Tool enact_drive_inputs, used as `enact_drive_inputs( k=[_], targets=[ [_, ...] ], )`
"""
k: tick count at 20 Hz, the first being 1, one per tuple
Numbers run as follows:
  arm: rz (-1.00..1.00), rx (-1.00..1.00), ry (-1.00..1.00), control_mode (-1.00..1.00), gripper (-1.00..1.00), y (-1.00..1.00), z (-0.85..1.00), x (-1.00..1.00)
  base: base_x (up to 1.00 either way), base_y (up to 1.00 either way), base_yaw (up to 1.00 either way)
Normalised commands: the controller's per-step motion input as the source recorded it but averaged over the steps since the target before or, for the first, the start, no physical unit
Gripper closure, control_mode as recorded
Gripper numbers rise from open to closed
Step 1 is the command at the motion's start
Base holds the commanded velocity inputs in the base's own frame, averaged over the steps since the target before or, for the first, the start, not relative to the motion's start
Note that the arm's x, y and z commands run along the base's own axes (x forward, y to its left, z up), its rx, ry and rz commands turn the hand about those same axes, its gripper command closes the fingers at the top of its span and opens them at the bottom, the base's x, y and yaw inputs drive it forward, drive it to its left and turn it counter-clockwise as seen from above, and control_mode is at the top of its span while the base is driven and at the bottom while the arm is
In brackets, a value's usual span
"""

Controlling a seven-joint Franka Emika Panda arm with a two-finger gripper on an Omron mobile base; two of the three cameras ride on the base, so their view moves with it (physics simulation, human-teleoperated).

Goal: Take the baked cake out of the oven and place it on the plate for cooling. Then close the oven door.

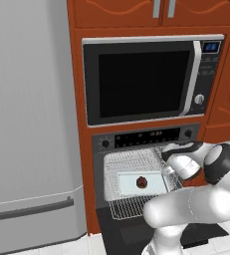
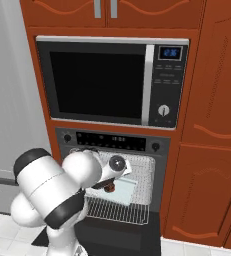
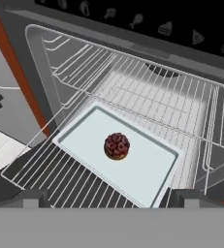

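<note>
Baked cake (image 3: 117, 146) round, no long axis, centred on pale tray (image 3: 147, 169).

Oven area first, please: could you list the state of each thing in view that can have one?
oven: open, pale interior exposed.
oven door: folded down, flat below the opening.
wire rack: pulled part-way out over the door.
pale tray: lying flat on the rack.
baked cake: sitting on the tray, not gripped.
claw: open, above the cake, holding nothing.
microwave: door shut.
</note>
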Motion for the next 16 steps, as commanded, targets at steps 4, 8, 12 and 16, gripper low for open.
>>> enact_drive_inputs(
  k=[4, 8, 12, 16],
  targets=[
    [-0.01, 0.06, 0.00, -1.00, -1.00, 0.00, -0.55, 0.12, 0.00, 0.00, 0.00],
    [0.00, 0.08, -0.02, -1.00, -1.00, 0.00, -0.62, 0.04, 0.00, 0.00, 0.00],
    [0.00, 0.07, -0.07, -1.00, -1.00, 0.00, -0.44, 0.02, 0.00, 0.00, 0.00],
    [0.00, 0.04, -0.13, -1.00, -1.00, 0.00, -0.35, 0.00, 0.00, 0.00, 0.00]
  ],
)
